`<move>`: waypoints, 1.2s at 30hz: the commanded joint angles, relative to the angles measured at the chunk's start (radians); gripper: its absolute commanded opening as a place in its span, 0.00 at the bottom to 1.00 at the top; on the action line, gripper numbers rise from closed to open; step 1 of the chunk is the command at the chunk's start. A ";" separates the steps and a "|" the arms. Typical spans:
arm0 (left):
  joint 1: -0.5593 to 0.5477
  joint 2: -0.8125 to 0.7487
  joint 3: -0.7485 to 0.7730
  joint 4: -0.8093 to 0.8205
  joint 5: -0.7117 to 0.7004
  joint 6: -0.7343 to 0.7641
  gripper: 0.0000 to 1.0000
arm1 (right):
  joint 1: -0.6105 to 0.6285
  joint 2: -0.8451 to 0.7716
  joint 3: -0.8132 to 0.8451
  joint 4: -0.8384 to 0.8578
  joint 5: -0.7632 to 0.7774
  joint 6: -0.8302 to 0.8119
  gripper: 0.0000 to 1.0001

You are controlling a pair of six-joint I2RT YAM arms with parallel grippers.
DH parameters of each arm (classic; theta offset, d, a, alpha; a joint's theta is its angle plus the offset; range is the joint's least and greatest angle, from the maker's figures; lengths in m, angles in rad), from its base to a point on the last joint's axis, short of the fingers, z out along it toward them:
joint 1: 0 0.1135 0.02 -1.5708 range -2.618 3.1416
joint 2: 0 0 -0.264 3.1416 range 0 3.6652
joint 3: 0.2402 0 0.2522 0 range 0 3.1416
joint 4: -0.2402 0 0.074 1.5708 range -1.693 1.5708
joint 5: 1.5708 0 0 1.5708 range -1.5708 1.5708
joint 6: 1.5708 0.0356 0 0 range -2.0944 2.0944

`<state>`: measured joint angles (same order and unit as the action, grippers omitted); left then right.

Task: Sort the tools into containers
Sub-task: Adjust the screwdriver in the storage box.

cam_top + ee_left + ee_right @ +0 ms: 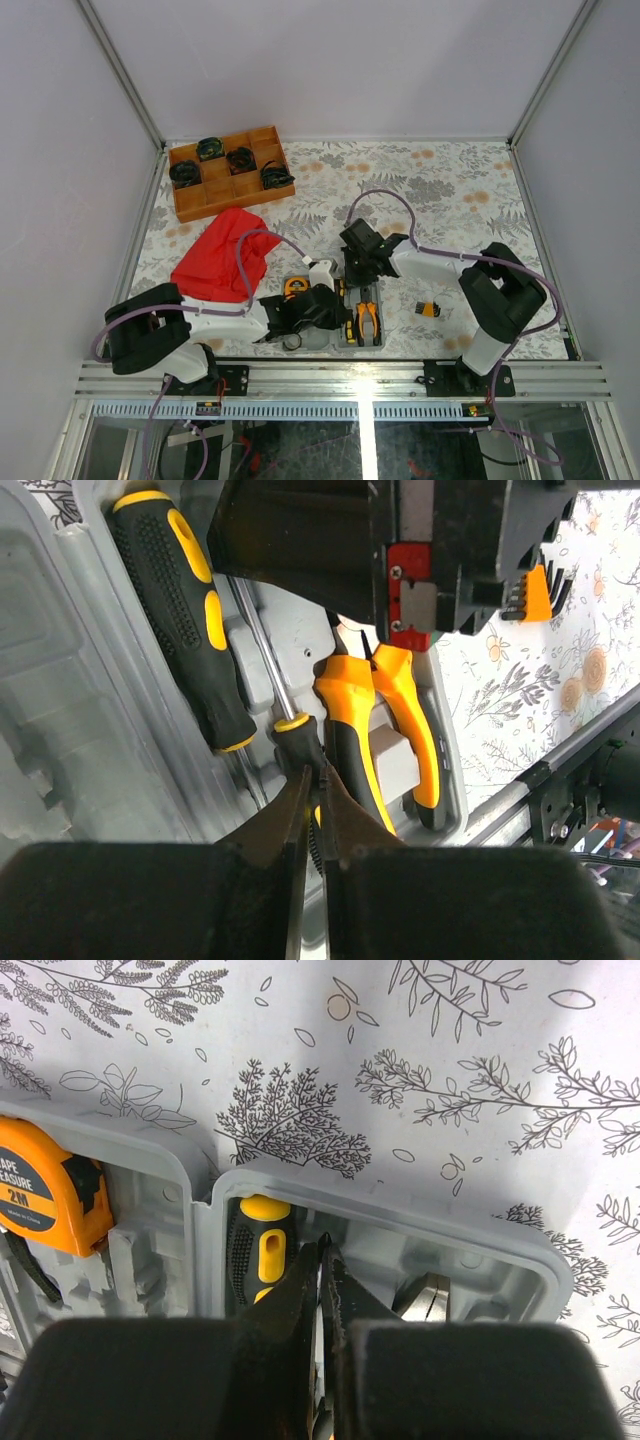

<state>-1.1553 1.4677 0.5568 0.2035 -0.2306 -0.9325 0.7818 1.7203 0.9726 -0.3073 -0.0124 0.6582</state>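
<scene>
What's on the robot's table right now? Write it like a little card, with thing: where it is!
case: grey plastic hinged tool case, lying open near the arm bases
in the case: orange-and-black pliers, black-and-yellow screwdriver, orange tape measure
loose on the table: stubby black-yellow piece, right of the case
left end effector: shut, over the case
right end effector: shut, over the case

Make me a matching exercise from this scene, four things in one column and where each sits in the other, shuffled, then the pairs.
1 tape measure
2 pliers
3 stubby black-yellow piece
4 black coiled bundles

A in the wooden tray
B right half of the grey case, beside a screwdriver
C on the tablecloth, right of the case
D left half of the grey case

Pairs: 1-D, 2-B, 3-C, 4-A
</scene>
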 commanded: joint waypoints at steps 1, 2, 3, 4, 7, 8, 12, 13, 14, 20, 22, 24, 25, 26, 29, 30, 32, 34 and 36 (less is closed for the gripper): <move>0.020 0.003 -0.041 -0.263 0.001 0.096 0.00 | 0.020 0.003 -0.088 -0.159 0.077 0.008 0.00; 0.023 -0.001 -0.040 -0.272 0.003 0.104 0.00 | 0.020 -0.015 -0.100 -0.154 0.080 0.016 0.00; 0.027 -0.005 -0.039 -0.279 0.003 0.110 0.00 | 0.019 -0.033 -0.110 -0.151 0.082 0.023 0.00; 0.030 -0.006 -0.035 -0.289 0.000 0.116 0.00 | 0.020 -0.048 -0.119 -0.148 0.088 0.030 0.00; 0.043 -0.009 -0.029 -0.306 0.001 0.135 0.00 | 0.020 -0.119 -0.138 -0.156 0.113 0.045 0.00; 0.048 -0.010 -0.026 -0.311 0.002 0.142 0.00 | 0.020 -0.138 -0.143 -0.161 0.124 0.047 0.00; 0.067 -0.007 -0.011 -0.328 0.003 0.171 0.00 | 0.020 -0.189 -0.151 -0.175 0.157 0.050 0.00; 0.069 -0.003 -0.004 -0.331 0.002 0.177 0.00 | 0.019 -0.200 -0.155 -0.168 0.157 0.049 0.00; 0.070 0.001 0.004 -0.335 0.002 0.185 0.00 | 0.020 -0.209 -0.158 -0.157 0.152 0.051 0.00; 0.076 -0.010 0.047 -0.359 -0.002 0.211 0.00 | 0.020 -0.317 -0.164 -0.066 0.138 0.060 0.07; 0.085 -0.022 0.063 -0.361 0.005 0.221 0.00 | 0.020 -0.369 -0.165 -0.034 0.155 0.053 0.10; 0.088 -0.036 0.077 -0.360 0.013 0.230 0.00 | 0.020 -0.420 -0.170 -0.002 0.170 0.041 0.14; 0.089 -0.043 0.087 -0.359 0.019 0.235 0.00 | 0.020 -0.441 -0.176 0.014 0.173 0.028 0.17; 0.091 -0.049 0.103 -0.358 0.026 0.240 0.00 | 0.020 -0.458 -0.181 0.025 0.178 0.019 0.19; 0.091 -0.055 0.151 -0.378 0.051 0.254 0.01 | 0.020 -0.482 -0.188 0.018 0.194 0.007 0.22; 0.091 -0.058 0.163 -0.384 0.063 0.258 0.04 | 0.020 -0.487 -0.197 0.017 0.198 0.007 0.23; 0.090 -0.070 0.178 -0.392 0.078 0.262 0.09 | 0.020 -0.501 -0.220 0.027 0.201 0.014 0.24; 0.090 -0.090 0.183 -0.394 0.095 0.266 0.13 | 0.020 -0.519 -0.251 0.054 0.200 0.028 0.25; 0.089 -0.106 0.183 -0.399 0.112 0.272 0.17 | 0.019 -0.533 -0.277 0.072 0.197 0.038 0.25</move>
<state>-1.0706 1.4082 0.7124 -0.1619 -0.1593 -0.6941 0.7979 1.2243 0.7395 -0.2840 0.1509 0.6849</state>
